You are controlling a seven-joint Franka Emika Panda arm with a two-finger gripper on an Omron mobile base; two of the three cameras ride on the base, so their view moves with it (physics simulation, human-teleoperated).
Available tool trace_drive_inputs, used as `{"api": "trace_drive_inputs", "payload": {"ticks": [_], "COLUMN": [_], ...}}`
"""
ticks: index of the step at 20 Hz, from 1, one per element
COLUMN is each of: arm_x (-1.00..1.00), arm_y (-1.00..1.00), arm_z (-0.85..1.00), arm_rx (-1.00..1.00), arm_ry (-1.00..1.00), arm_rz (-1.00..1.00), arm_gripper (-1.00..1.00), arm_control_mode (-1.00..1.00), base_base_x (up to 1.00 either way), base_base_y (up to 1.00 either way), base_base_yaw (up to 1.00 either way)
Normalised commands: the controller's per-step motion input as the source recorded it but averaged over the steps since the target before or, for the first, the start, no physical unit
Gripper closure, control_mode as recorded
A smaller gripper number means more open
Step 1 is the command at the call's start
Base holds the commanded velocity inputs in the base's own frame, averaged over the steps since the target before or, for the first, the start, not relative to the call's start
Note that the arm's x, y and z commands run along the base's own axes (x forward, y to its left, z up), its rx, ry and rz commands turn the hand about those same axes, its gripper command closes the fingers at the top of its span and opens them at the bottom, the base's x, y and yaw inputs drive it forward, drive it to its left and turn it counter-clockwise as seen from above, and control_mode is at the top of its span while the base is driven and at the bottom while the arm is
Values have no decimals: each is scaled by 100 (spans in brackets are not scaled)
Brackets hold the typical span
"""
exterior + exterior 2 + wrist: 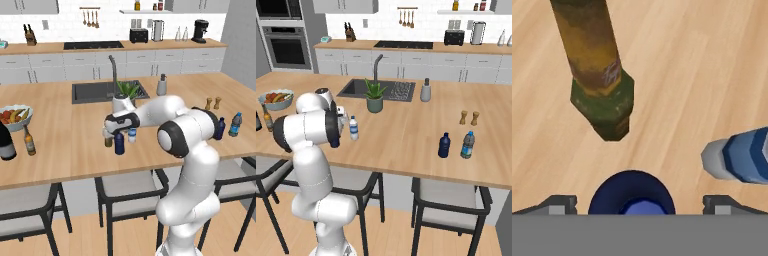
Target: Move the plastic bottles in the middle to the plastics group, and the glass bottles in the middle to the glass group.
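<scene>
Wooden island counter, wide-apart gripper over dark blue bottle, its base hidden below.

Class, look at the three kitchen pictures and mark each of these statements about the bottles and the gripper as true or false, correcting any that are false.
1. The gripper is open, with the squat dark blue bottle between its fingers. True.
2. The olive-green bottle lies on its side on the counter. False: it stands upright beside the dark blue one.
3. The clear bottle with the white cap stands in the sink. False: it stands on the wooden counter, in front of the potted plant.
4. A dark blue bottle and a light blue bottle stand side by side near the counter's right end. True.
5. The fruit bowl is near the large wine bottle. True.
</scene>
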Motion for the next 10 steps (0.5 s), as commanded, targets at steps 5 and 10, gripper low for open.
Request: {"api": "trace_drive_inputs", "payload": {"ticks": [5, 10], "arm_x": [-23, -50], "arm_y": [0, -1], "arm_z": [-46, -23], "arm_rx": [8, 7], "arm_ry": [0, -3], "arm_rz": [0, 0], "arm_gripper": [100, 100], "arm_control_mode": [-100, -100], "base_base_x": [0, 0], "base_base_y": [0, 0], "base_base_yaw": [0, 0]}}
